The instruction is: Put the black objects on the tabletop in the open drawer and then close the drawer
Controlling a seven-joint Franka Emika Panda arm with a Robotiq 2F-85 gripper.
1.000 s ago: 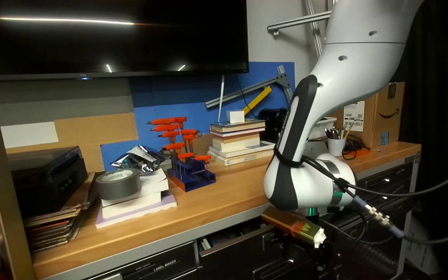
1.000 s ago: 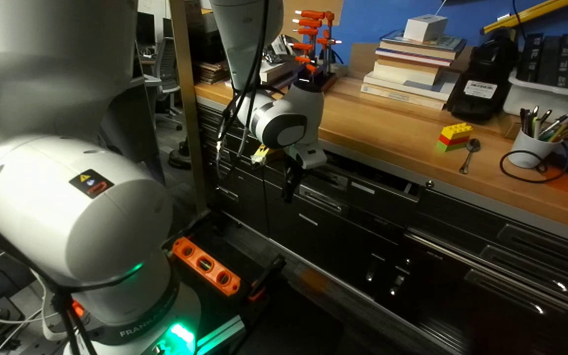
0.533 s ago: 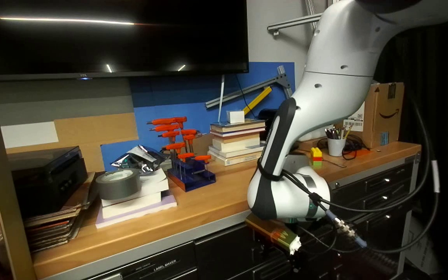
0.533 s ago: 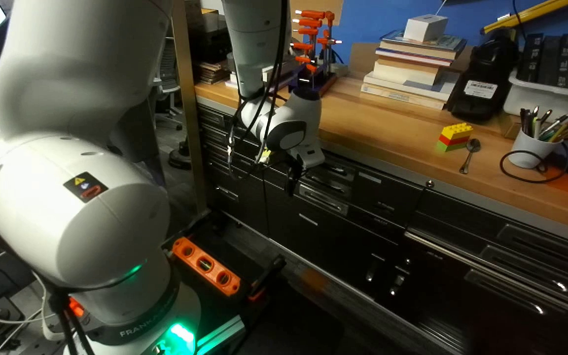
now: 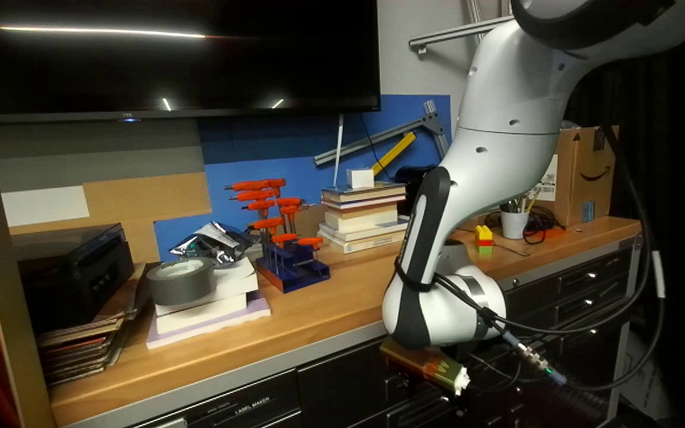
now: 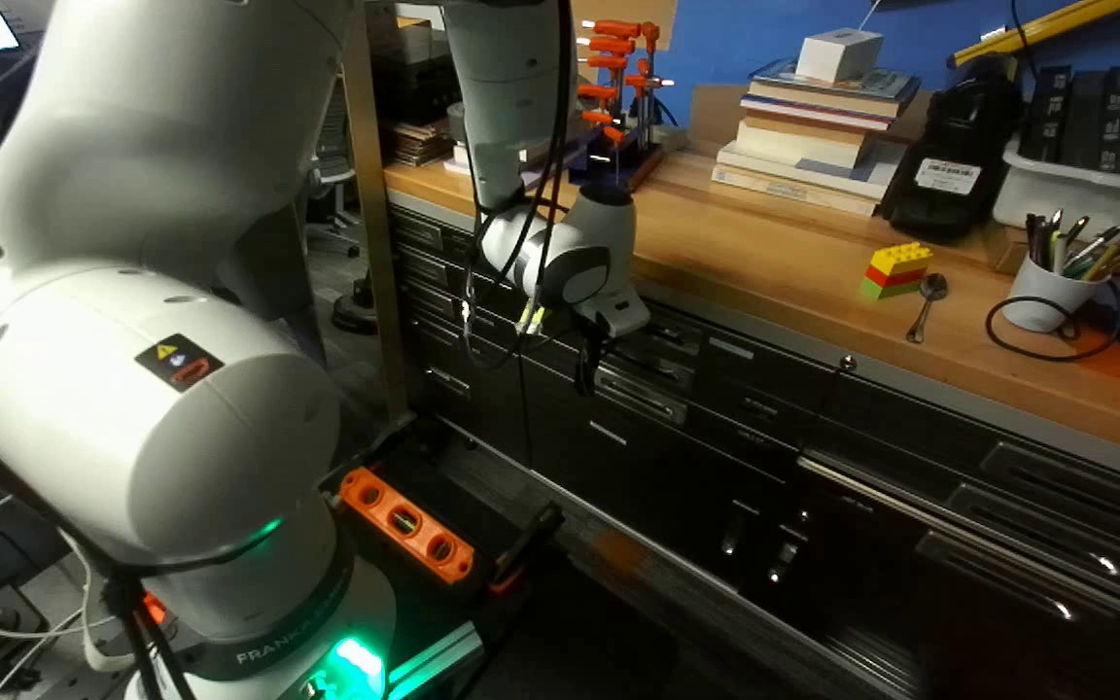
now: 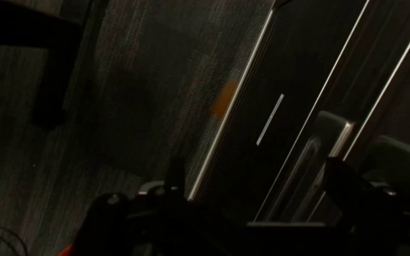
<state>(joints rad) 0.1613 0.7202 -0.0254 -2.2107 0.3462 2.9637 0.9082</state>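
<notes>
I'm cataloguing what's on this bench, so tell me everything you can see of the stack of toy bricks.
The stack of toy bricks, seen in both exterior views, looks like smooth plastic in three bands of colour: yellow on top with round studs, red in the middle, green at the bottom. It stands upright on the wooden tabletop, set back from its front edge. A spoon lies close beside it; whether they touch is hard to tell.

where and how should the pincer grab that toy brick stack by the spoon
From above, with the open pincer pinching the two long sides of the toy brick stack. It stands upright, its walls look flat and straight, and it seems longer than wide, so the narrow span should fit. Straight down likely suits best, as the spoon lies close beside it.
</notes>
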